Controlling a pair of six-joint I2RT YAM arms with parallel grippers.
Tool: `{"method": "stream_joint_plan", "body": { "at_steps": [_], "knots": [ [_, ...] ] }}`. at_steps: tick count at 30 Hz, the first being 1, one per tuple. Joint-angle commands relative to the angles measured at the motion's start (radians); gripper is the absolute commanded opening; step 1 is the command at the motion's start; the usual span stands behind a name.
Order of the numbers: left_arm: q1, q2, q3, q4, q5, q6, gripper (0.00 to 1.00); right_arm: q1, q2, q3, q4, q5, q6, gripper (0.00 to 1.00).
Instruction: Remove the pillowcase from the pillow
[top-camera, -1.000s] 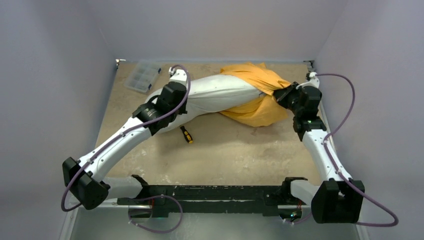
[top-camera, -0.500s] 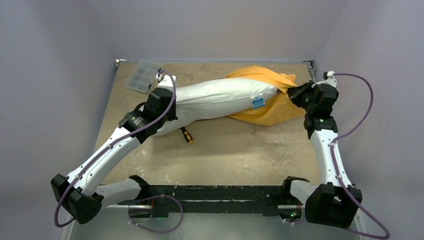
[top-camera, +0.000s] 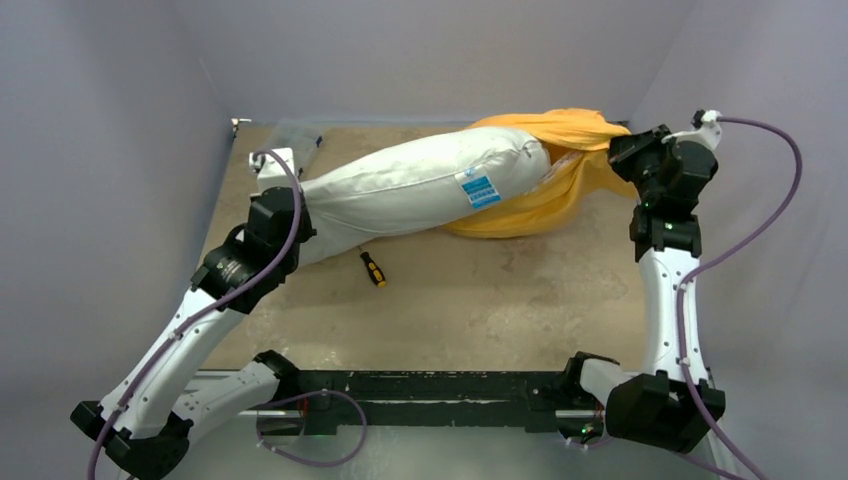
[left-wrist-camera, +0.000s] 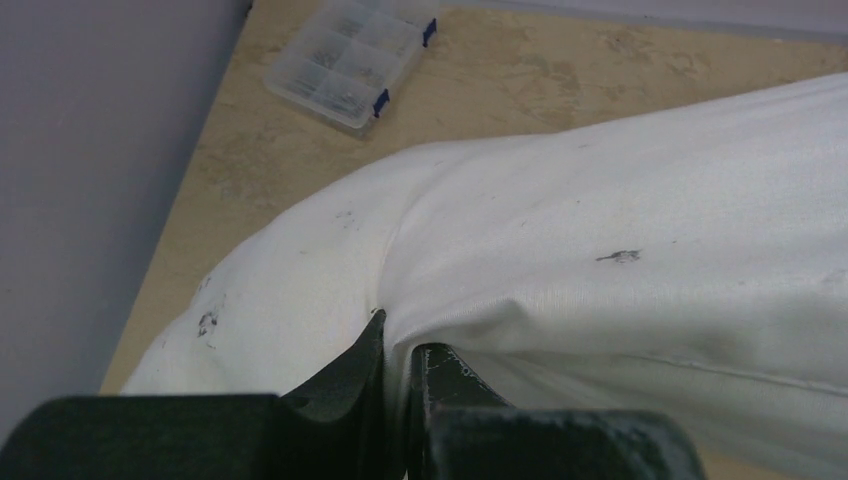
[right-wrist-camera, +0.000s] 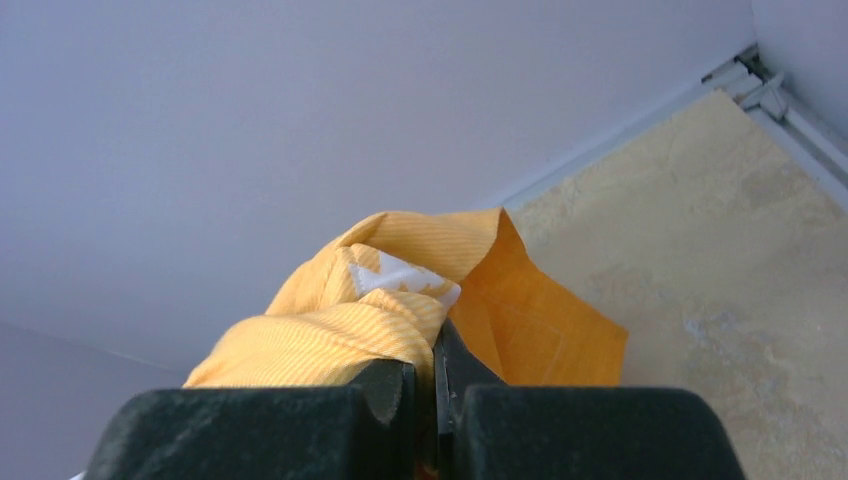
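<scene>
Plump white fabric pillow (top-camera: 400, 190) lies along the far edge of the worktop (top-camera: 480, 290), its left end pinched by the left end effector (left-wrist-camera: 400, 345). The right end effector (right-wrist-camera: 435, 350) pinches the orange-yellow cloth pillowcase (top-camera: 570, 190), bunched at the far-right corner.

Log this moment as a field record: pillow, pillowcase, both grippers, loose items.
pillow: white, bare, stretched across the table
pillowcase: orange-yellow, behind and under the pillow's right end
left gripper: shut on the pillow's left end
right gripper: shut on bunched pillowcase, near the far right corner
loose items: screwdriver in front of the pillow; clear parts box far left
</scene>
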Motion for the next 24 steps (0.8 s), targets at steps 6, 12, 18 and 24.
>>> {"method": "stream_joint_plan", "body": {
  "at_steps": [6,12,18,24],
  "knots": [
    [0.042,-0.067,0.066,0.052,-0.252,0.076,0.0,-0.058,-0.012,0.013,0.16,0.087,-0.011,0.0],
    [0.042,-0.04,0.082,0.05,-0.329,0.082,0.0,-0.08,0.039,0.065,0.144,0.163,0.005,0.0],
    [0.042,-0.049,0.162,0.104,-0.471,0.174,0.0,-0.164,0.072,0.188,0.151,0.157,0.066,0.0],
    [0.042,-0.008,0.228,0.253,-0.545,0.311,0.0,-0.171,0.16,0.415,0.124,0.166,0.054,0.0]
  ]
}}
